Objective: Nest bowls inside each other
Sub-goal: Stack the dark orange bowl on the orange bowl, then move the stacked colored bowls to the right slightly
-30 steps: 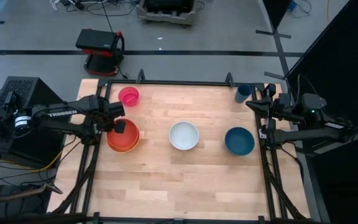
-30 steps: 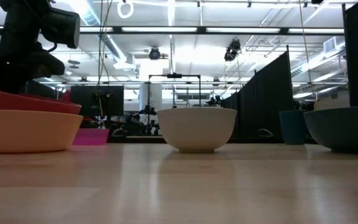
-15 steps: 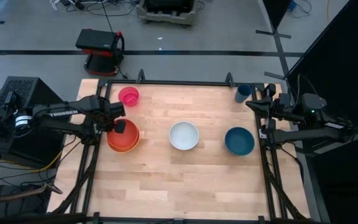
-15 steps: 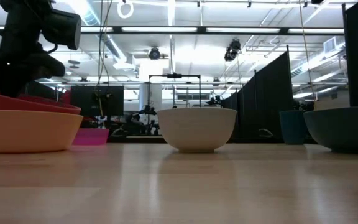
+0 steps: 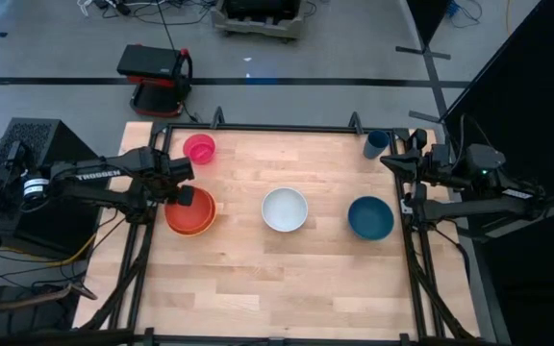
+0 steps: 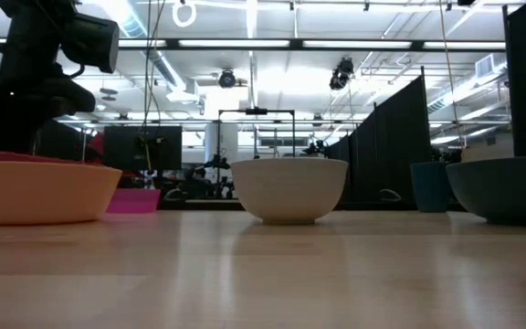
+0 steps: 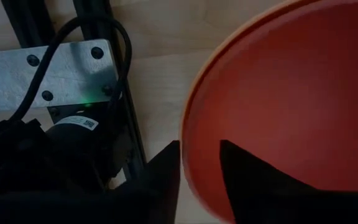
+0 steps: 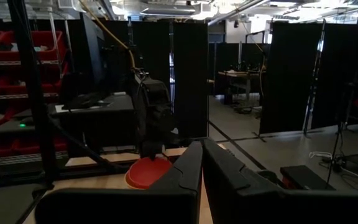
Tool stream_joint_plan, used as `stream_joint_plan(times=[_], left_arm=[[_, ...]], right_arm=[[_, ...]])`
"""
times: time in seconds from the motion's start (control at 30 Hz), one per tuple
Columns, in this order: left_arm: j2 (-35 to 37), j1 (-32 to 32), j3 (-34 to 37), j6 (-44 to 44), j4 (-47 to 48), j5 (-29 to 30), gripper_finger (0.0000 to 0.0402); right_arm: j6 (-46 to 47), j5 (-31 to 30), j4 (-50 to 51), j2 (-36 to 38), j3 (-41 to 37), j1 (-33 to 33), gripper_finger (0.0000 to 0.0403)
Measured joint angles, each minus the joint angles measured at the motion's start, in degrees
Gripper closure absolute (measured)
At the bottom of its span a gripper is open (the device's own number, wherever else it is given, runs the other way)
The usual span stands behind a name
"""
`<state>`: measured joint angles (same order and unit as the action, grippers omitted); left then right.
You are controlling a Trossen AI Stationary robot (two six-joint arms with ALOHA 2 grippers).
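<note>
The orange bowl [image 5: 191, 223] is mostly hidden from above by the red bowl [image 5: 189, 208] nested in it; only an orange crescent shows at 6 o'clock, and from the low camera only a thin red rim [image 6: 26, 157] tops the orange wall [image 6: 39, 192]. The left end effector [image 5: 185, 195] sits at the red bowl's 10 o'clock rim, fingers [image 7: 160, 180] parted on either side of the edge with gaps showing, released. The right end effector [image 5: 415, 174] waits at the bench's 3 o'clock edge, fingers [image 8: 185, 174] pressed together, clenched on nothing.

The pale white bowl [image 5: 285, 209] stands mid-bench, the teal-blue bowl [image 5: 370, 217] toward 3 o'clock, cut off by the low view's edge [image 6: 510, 187]. The pink bowl [image 5: 199, 148] lies at 11 o'clock, half-hidden low behind the orange one [image 6: 135, 200]. A dark blue cup [image 5: 376, 144] sits at 1 o'clock.

The bench [image 5: 287, 279] is pale wood planking in a black frame; behind it are dark partitions and ceiling strip lights.
</note>
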<state>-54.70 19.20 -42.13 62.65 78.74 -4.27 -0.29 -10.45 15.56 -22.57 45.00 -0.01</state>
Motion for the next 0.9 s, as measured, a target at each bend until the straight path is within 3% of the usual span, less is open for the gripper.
stream_joint_plan(times=[0.27, 0.57, 0.9], left_arm=[[0.0, 0.0, -0.8, -1.8, -2.3, -1.3, 0.0245], [-0.1, 0.0, -10.7, -12.2, -24.8, -0.1, 0.0244], [-4.3, -0.3, -12.7, -21.4, -45.9, -5.5, 0.0221]], right_arm=[[0.0, 0.0, 0.0, 0.0, 0.0, 0.0, 0.0403], [0.0, 0.0, 0.0, 0.0, 0.0, 0.0, 0.0403], [0.7, 0.0, 0.7, -0.3, 0.0, 0.0, 0.0403]])
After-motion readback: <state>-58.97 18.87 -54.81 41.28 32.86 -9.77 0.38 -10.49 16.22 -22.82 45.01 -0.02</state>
